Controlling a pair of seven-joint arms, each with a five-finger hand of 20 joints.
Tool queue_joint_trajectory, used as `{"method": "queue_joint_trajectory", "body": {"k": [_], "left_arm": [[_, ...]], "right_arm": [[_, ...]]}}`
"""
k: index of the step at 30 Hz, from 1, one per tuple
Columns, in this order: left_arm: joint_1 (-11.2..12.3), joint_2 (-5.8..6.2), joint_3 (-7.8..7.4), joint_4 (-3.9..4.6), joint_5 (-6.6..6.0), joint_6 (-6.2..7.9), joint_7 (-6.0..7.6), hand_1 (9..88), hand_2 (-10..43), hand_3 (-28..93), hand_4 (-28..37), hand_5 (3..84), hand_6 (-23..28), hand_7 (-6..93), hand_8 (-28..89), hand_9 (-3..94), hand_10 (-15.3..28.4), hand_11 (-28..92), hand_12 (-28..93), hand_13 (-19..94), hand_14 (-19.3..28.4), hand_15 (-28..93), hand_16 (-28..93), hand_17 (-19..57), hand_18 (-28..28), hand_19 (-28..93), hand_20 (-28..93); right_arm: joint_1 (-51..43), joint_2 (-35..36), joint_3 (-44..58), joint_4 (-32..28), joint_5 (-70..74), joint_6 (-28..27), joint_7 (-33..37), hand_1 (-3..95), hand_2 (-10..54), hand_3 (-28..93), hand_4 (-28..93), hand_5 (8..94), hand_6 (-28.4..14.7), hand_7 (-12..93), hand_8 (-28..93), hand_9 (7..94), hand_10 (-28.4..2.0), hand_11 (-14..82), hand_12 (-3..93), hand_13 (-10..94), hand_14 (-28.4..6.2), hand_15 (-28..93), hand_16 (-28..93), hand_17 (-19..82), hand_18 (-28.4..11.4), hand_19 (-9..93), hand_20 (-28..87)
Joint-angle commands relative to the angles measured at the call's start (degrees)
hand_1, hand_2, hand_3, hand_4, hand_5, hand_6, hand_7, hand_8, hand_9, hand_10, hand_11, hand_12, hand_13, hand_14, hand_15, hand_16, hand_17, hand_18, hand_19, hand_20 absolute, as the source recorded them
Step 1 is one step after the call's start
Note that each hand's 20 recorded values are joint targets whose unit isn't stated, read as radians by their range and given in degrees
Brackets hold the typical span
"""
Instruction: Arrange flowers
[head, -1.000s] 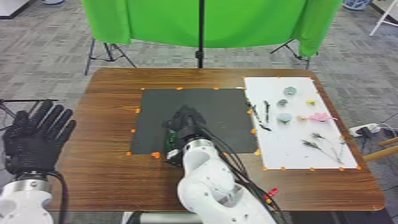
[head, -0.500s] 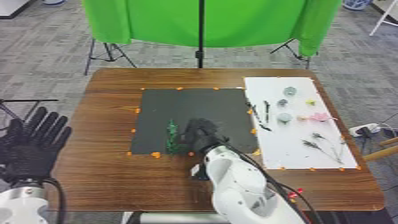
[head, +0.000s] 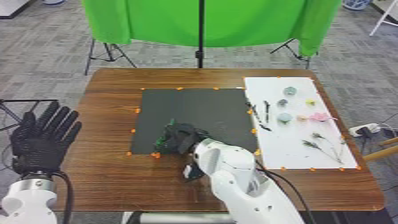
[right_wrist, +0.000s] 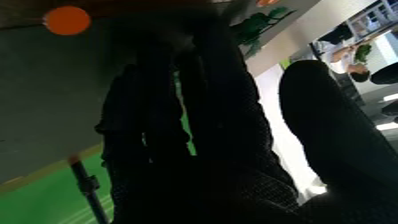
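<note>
My right hand (head: 184, 138) is low over the lower left part of the black mat (head: 200, 107), beside a green leafy sprig (head: 163, 137) that it partly covers. In the right wrist view the right hand (right_wrist: 213, 135) has its fingers straight, the thumb apart from them, and the green sprig (right_wrist: 258, 25) lies past the fingertips. On the white sheet (head: 275, 145) rest a pink flower (head: 320, 117), a pale blue-green flower (head: 284, 118), a yellow flower (head: 311, 102), dark twigs (head: 258, 116) and thin stems (head: 314, 145). My left hand (head: 40, 142) is held open, left of the table.
Orange tape pieces (head: 155, 155) mark the edges of the mat and the sheet on the wooden table (head: 107, 170). A green cloth (head: 169, 25) hangs on a stand beyond the far edge. A white plug with cables (head: 362, 130) is off the right side.
The right hand first drew back to the right, uncovering the green sprig, then came left and nearer the mat's lower edge, over part of it. The left hand shifted slightly.
</note>
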Motion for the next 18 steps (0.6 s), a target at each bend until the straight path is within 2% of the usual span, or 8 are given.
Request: {"method": "queue_joint_trajectory", "body": {"k": [1,4,6,8,11,14,18], "left_arm": [[0.8,-0.88,0.31,0.5,-0.56,0.89,-0.42,24.9,13.8,73,-28.3,42.6,8.1,10.7,-10,37.1,13.6,16,9,29,13.3,20,-2,-6.3,13.3,30,11],[1.5,-1.53,-0.25,0.3,-0.39,0.95,-0.28,24.9,13.8,73,-28.3,42.6,8.1,10.7,-10,37.1,13.7,17,9,30,13.3,20,-2,-6.2,13.3,30,11],[2.0,-1.49,-0.49,0.16,-0.85,0.71,0.25,24.9,13.7,73,-28.3,42.6,8.1,10.7,-10,37.1,13.7,17,9,30,13.2,20,-2,-6.2,13.3,30,11],[2.4,-1.83,-0.74,0.01,-0.55,0.57,0.42,24.9,13.7,73,-28.3,42.6,8.1,10.7,-10,37.2,13.6,17,9,30,13.3,20,-2,-6.2,13.4,30,11],[3.0,-1.96,-1.19,-0.37,-0.36,0.03,0.85,24.9,13.7,73,-28.3,42.6,8.1,10.6,-10,37.2,13.6,17,9,30,13.2,20,-2,-6.2,13.4,30,11],[3.7,-2.18,-1.49,-0.86,-0.41,-0.19,1.59,24.9,13.7,73,-28.3,42.6,8.1,10.6,-10,37.1,13.7,16,9,30,13.2,20,-2,-6.2,13.3,30,11],[4.6,-2.51,-1.84,-1.6,-1.01,0.41,2.36,25.0,13.7,73,-28.3,42.6,8.1,10.6,-10,37.1,13.8,16,9,30,13.3,20,-2,-6.3,13.4,30,11]], "right_arm": [[-1.2,0.6,-0.5,0.2,-1.6,1.3,1.1,26.8,10.9,81,-21,77.0,-7.2,9,-12,51.7,-14.8,6.2,9.5,38,-18.0,60,19,19,-21.1,79,46],[-1.7,1.6,0.3,-1.3,-0.3,2.2,2.6,26.8,11.3,81,-21,78.1,-6.4,10,-11,51.2,-15.7,6.2,9.8,39,-17.9,60,19,19,-21.1,79,46],[-2.6,2.5,1.1,-3.1,1.7,4.8,4.2,26.6,11.5,81,-21,77.6,-5.7,12,-10,50.2,-16.2,6.1,10.2,39,-18.0,60,19,19,-21.2,79,46],[-3.7,3.6,2.9,-5.6,3.3,6.0,4.6,26.3,11.7,82,-21,78.0,-5.1,15,-10,49.1,-16.8,5.9,10.4,39,-18.1,60,19,20,-21.1,79,46],[-5.4,5.1,7.6,-10.3,10.7,3.9,9.2,26.2,12.1,81,-21,78.0,-5.3,18,-10,47.8,-18.1,5.5,10.1,43,-17.8,56,17,21,-20.9,78,45],[-8.0,8.2,12.4,-14.4,14.1,8.0,11.9,25.5,12.8,81,-20,77.6,-5.4,20,-10,47.8,-19.4,5.6,10.0,45,-18.0,54,15,22,-21.0,78,43],[-12.2,14.0,21.1,-18.0,15.3,13.0,14.7,25.6,11.4,80,-20,74.6,-6.4,20,-11,50.3,-19.7,6.4,10.5,46,-18.1,51,15,23,-21.9,78,42]]}}
